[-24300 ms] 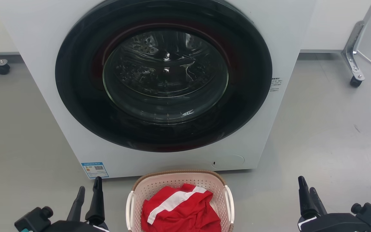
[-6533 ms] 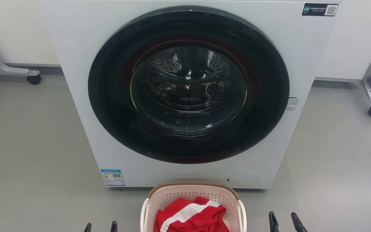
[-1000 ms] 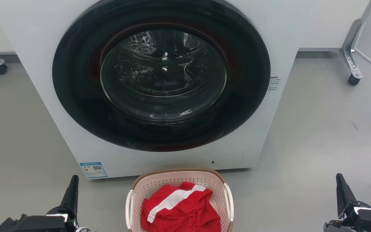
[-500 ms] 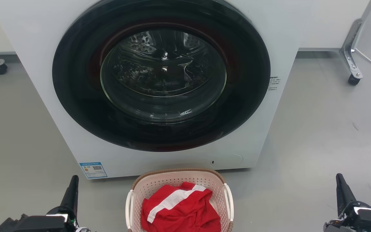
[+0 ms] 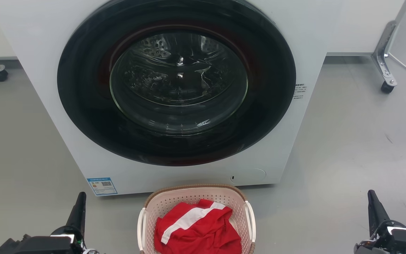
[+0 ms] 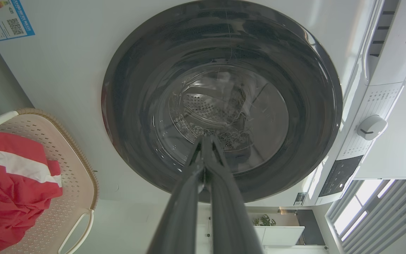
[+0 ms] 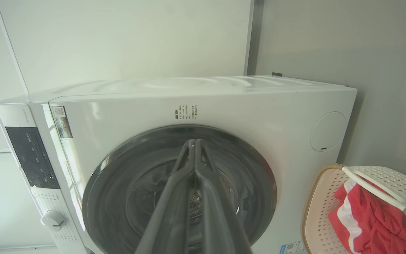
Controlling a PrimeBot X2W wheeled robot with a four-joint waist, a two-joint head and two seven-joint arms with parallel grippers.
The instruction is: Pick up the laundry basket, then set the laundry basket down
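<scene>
The laundry basket [image 5: 189, 199] stands on the grey floor just in front of the washer, pale pink-beige with a brown rim and white side handles, holding a red garment with a white stripe [image 5: 197, 229]. It also appears at the left edge of the left wrist view as the basket [image 6: 72, 165] and at the lower right of the right wrist view as the basket [image 7: 321, 211]. My left gripper [image 5: 79, 204] sits well to the basket's left, shut and empty, its tips together in the wrist view [image 6: 205, 139]. My right gripper [image 5: 372, 201] sits far to the right, shut and empty, tips together [image 7: 193, 142].
A white front-loading washer [image 5: 48, 91] with a large dark round door [image 5: 176, 81] stands right behind the basket. Metal legs on castors stand at the back right [image 5: 386, 86] and back left [image 5: 0, 74]. Open grey floor lies on both sides of the basket.
</scene>
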